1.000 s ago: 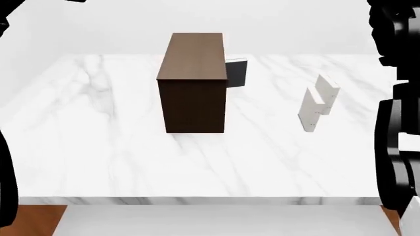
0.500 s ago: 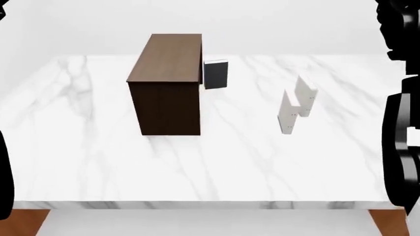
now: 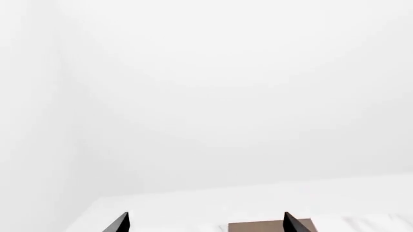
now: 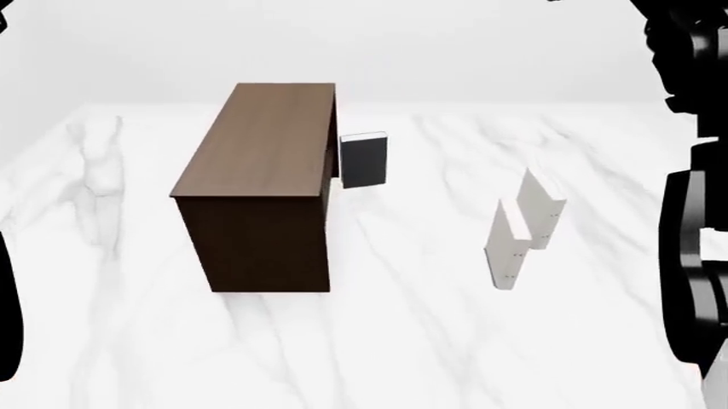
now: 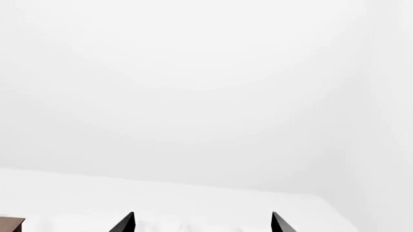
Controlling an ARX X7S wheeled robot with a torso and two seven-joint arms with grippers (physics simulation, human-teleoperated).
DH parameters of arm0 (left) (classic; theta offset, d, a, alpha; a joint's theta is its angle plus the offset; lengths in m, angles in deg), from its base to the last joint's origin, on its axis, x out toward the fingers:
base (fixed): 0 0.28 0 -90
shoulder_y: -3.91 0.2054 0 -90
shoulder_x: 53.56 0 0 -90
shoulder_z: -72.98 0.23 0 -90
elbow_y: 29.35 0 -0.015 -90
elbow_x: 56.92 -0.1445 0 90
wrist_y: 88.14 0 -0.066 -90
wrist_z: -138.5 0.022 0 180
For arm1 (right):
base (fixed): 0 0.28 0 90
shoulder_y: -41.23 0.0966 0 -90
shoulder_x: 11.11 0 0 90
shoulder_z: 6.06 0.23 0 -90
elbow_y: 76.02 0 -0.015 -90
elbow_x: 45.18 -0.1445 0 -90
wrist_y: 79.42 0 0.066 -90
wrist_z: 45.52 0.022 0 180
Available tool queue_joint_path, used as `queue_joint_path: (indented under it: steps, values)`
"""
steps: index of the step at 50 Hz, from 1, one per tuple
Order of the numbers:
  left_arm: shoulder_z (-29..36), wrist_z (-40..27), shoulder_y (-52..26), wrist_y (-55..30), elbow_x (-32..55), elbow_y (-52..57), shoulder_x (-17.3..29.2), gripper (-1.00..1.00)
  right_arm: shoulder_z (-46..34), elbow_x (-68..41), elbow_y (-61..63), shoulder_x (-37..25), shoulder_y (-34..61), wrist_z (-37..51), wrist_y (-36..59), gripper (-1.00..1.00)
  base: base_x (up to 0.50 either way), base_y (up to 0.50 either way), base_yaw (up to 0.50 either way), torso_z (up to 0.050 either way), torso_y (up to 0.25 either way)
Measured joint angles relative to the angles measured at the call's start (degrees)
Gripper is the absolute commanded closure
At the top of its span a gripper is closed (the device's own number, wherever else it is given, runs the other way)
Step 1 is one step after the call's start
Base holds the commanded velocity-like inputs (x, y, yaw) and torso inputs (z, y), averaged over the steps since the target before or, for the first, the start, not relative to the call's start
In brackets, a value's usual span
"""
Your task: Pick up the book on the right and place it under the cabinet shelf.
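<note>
Two pale grey-white books stand upright on the right of the marble table. The farther book is the rightmost, and the nearer one overlaps it. The dark brown cabinet stands left of centre; its inner shelf does not show. Its top also shows in the left wrist view, cabinet. My left gripper is open, fingertips wide apart, pointing over the table's far side. My right gripper is open too, with nothing between its fingers. Both are raised well away from the books.
A black-covered book stands upright just behind the cabinet's right side. My black right arm fills the right edge of the head view and my left arm the left edge. A white wall lies beyond the table.
The head view has closed in: the table's front edge and the floor have left the frame, and the cabinet and books appear larger and lower.
</note>
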Motion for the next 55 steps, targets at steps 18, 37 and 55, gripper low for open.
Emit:
queue_joint_path:
  steps: [18, 37, 55]
  values:
    - [-0.2, -0.1, 0.1, -0.3, 0.4, 0.6, 0.3, -1.00, -0.7, -0.2, 1.8, -0.4, -0.7, -0.6, 1.2, -1.00, 0.50, -0.08, 0.00, 0.000, 0.001]
    - [-0.5, -0.2, 0.4, -0.8, 0.9, 1.8, 0.8, -1.00, -1.2, -0.6, 3.8, -0.7, -1.7, -1.0, 2.8, -1.00, 0.50, -0.06, 0.00, 0.000, 0.002]
    - [-0.2, 0.5, 0.9, -0.9, 1.5, 2.6, 1.6, -1.00, -1.6, -1.0, 4.9, -0.7, -2.2, -1.3, 4.2, -1.00, 0.18, -0.01, 0.00, 0.000, 0.001]
